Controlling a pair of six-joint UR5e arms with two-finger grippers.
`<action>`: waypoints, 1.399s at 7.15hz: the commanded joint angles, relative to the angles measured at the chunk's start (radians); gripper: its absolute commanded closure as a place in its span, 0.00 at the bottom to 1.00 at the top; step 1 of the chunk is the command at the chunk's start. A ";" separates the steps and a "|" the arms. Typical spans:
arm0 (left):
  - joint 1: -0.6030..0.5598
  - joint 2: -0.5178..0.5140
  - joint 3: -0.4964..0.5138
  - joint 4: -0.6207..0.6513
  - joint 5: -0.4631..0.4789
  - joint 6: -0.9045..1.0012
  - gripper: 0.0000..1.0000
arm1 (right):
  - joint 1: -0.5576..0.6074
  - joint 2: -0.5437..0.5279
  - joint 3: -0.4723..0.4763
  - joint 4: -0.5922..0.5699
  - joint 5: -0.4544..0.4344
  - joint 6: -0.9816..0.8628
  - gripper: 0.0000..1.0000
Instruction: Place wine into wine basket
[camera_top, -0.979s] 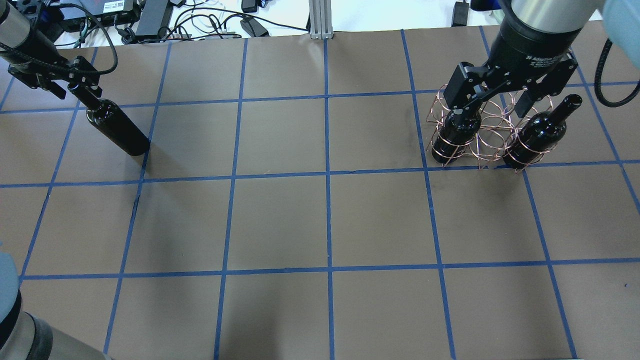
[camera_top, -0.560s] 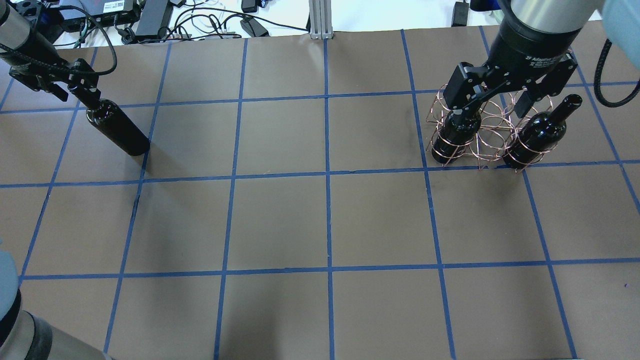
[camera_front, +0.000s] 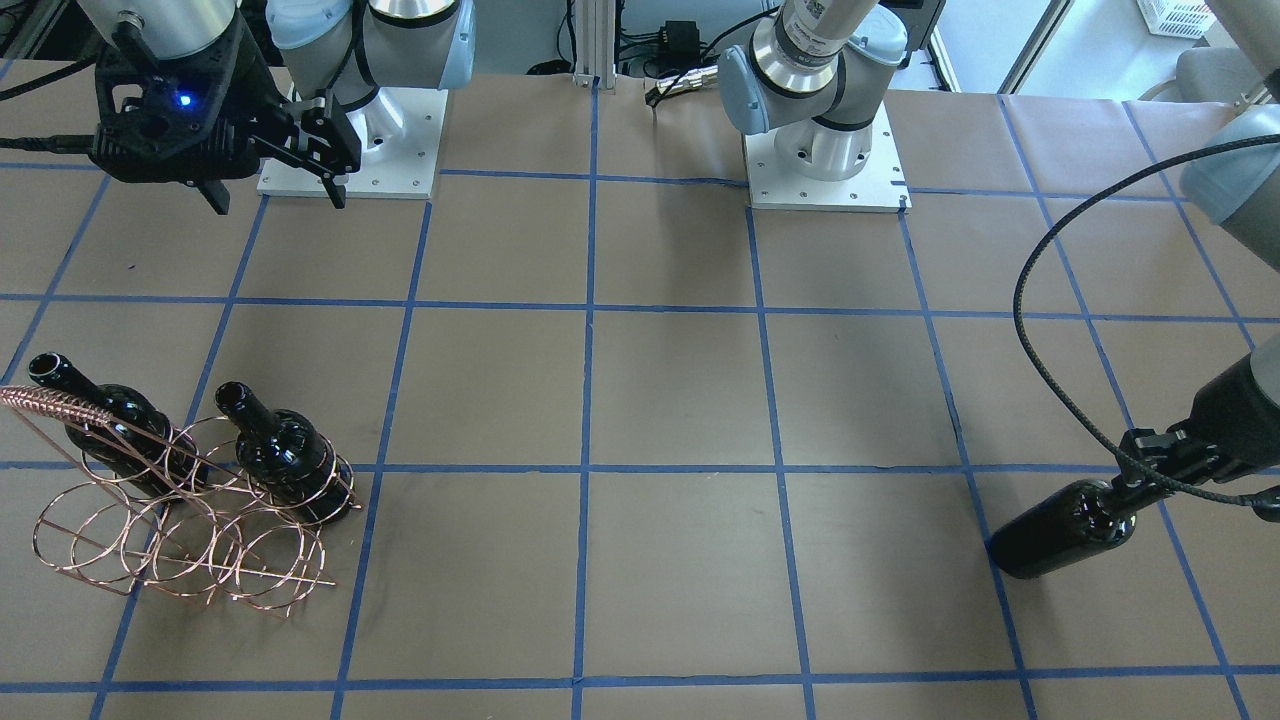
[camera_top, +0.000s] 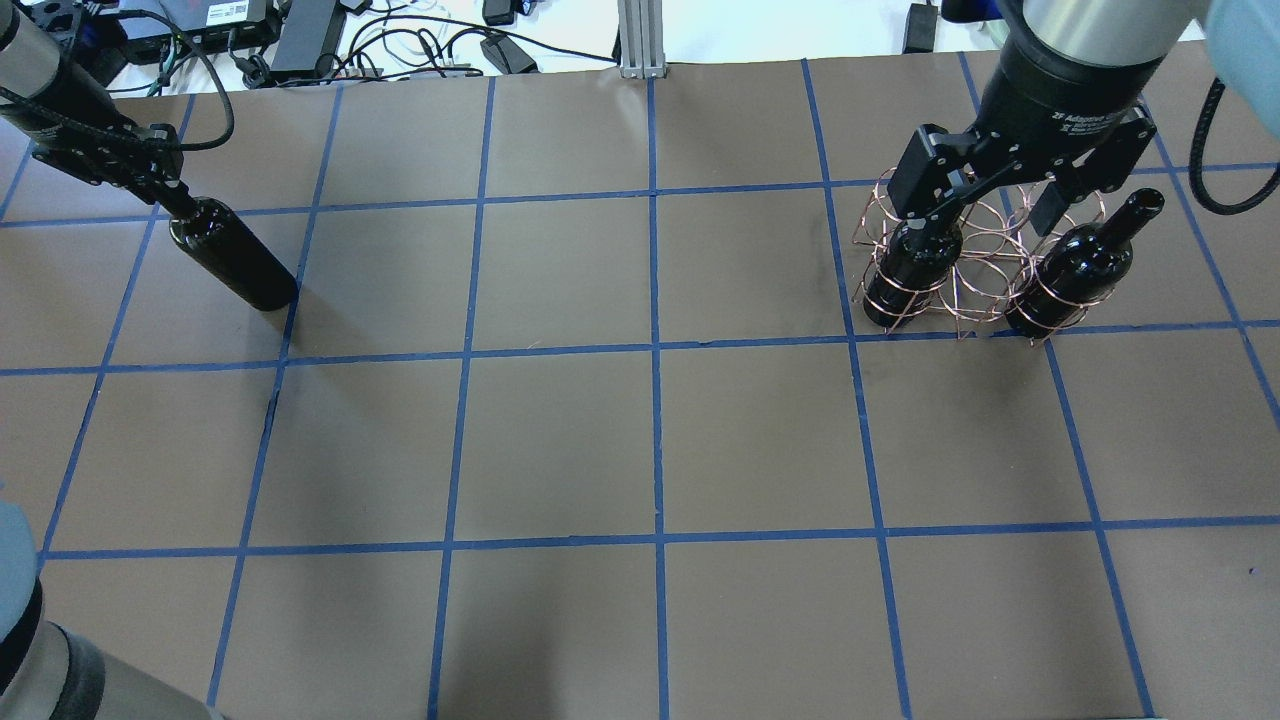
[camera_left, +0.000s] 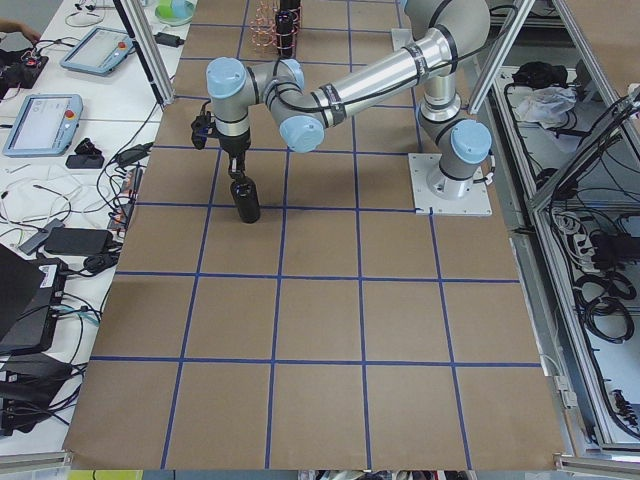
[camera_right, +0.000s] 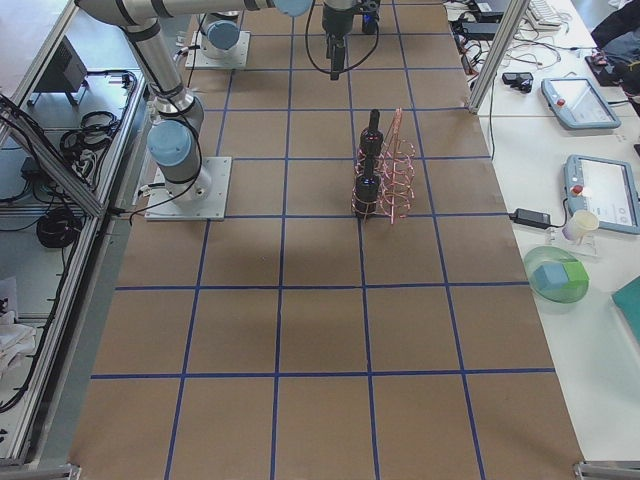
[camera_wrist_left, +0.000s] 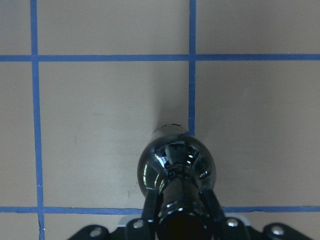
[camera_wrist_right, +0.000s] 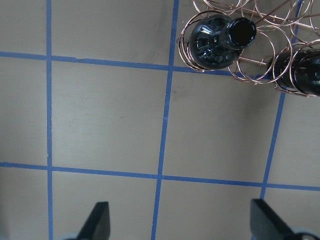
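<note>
Your L gripper (camera_top: 168, 188) is clamped on the neck of the glossy black wine (camera_top: 235, 265), upright, well apart from the copper-wire wine basket (camera_front: 180, 545). R gripper (camera_top: 985, 215) hangs wide open and empty above the basket's two bottles (camera_front: 285, 455).

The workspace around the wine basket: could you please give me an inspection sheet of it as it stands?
Surface: brown paper-covered table with a blue tape grid, lying flat.
Job's things: copper wire wine basket holds a first racked bottle and a second racked bottle, both dark glass; a third dark glass wine bottle stands upright far from it.
Clutter: nothing seen on the table.
Grippers: left gripper has its jaws shut on the third bottle's neck; right gripper hangs above the basket, jaws open, empty.
Cables: black braided cable loops to the left wrist.
Surroundings: teach pendants on a side bench.
</note>
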 joint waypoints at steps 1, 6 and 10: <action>-0.020 0.042 -0.004 -0.025 0.006 -0.040 1.00 | 0.001 0.000 0.002 0.001 0.000 0.000 0.00; -0.422 0.255 -0.164 -0.019 0.046 -0.631 1.00 | 0.001 -0.002 0.011 0.001 0.000 0.000 0.00; -0.642 0.302 -0.276 -0.031 0.047 -0.927 1.00 | 0.001 -0.002 0.011 0.001 0.000 0.000 0.00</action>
